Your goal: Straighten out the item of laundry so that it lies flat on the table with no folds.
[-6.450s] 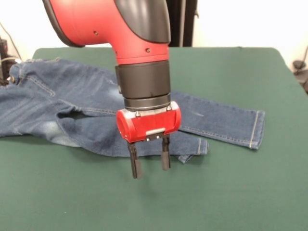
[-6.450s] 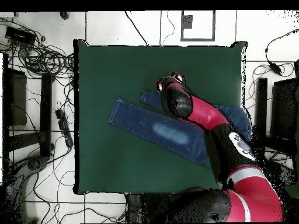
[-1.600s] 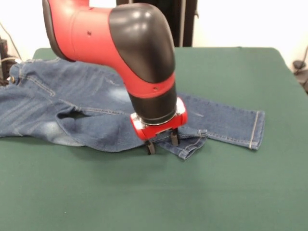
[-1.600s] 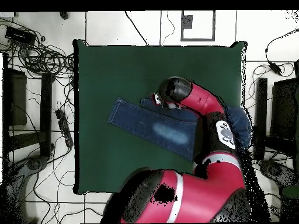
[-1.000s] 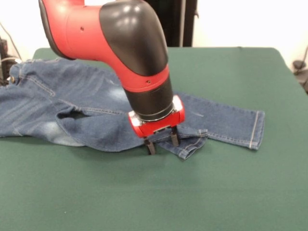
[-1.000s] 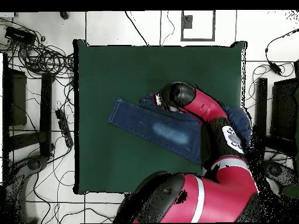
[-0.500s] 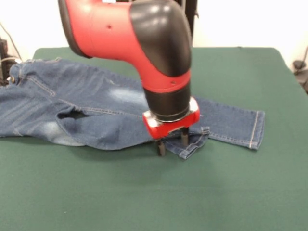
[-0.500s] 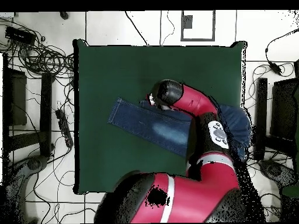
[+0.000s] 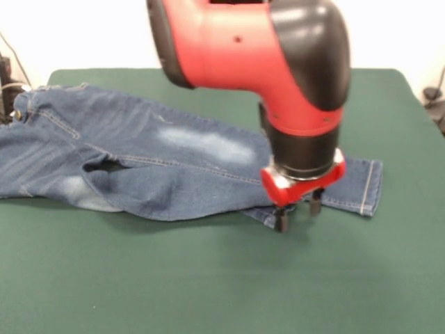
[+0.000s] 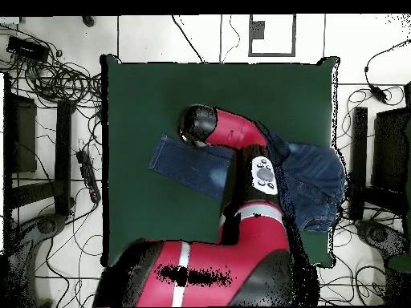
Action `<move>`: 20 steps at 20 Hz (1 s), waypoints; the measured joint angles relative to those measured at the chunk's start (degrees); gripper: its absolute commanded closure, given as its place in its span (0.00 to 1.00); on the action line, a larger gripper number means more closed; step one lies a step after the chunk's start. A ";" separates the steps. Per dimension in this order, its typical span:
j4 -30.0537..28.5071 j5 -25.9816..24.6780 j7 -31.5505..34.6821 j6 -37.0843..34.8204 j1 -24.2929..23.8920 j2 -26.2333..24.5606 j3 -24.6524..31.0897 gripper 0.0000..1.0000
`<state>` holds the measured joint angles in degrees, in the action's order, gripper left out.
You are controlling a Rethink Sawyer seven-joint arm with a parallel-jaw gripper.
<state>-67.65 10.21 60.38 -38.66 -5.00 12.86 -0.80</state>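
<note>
The item of laundry (image 9: 139, 160), a small pair of blue jeans with pale faded patches, lies across the green table (image 9: 208, 285), its waist at the left edge. One leg stretches right to a hem near the far right. The other leg lies in front of it, and its end is under my gripper (image 9: 297, 213). The gripper stands low on the cloth, open over that leg's hem, with dark fingertips (image 9: 280, 223) touching the table. In the overhead view the arm's head covers the gripper; a jeans leg (image 10: 186, 164) shows to its left and the waist (image 10: 317, 188) at the table's right edge.
The table (image 10: 144, 96) has wide bare green felt in front of the jeans. Cables (image 10: 48, 72) and dark equipment lie on the floor beyond the table's left side in the overhead view; another stand (image 10: 360, 144) is at the right.
The gripper came down onto the front leg's hem and has slid right in the front view. The faded patch is now uncovered.
</note>
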 measured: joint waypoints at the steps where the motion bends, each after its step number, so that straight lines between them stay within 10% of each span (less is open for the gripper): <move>1: 1.15 0.05 0.59 0.01 1.06 -0.78 -0.59 0.00; 20: 9.11 0.32 11.77 -4.36 5.61 -4.92 -6.54 0.00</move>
<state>-58.54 10.53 72.15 -43.03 0.61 7.94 -7.34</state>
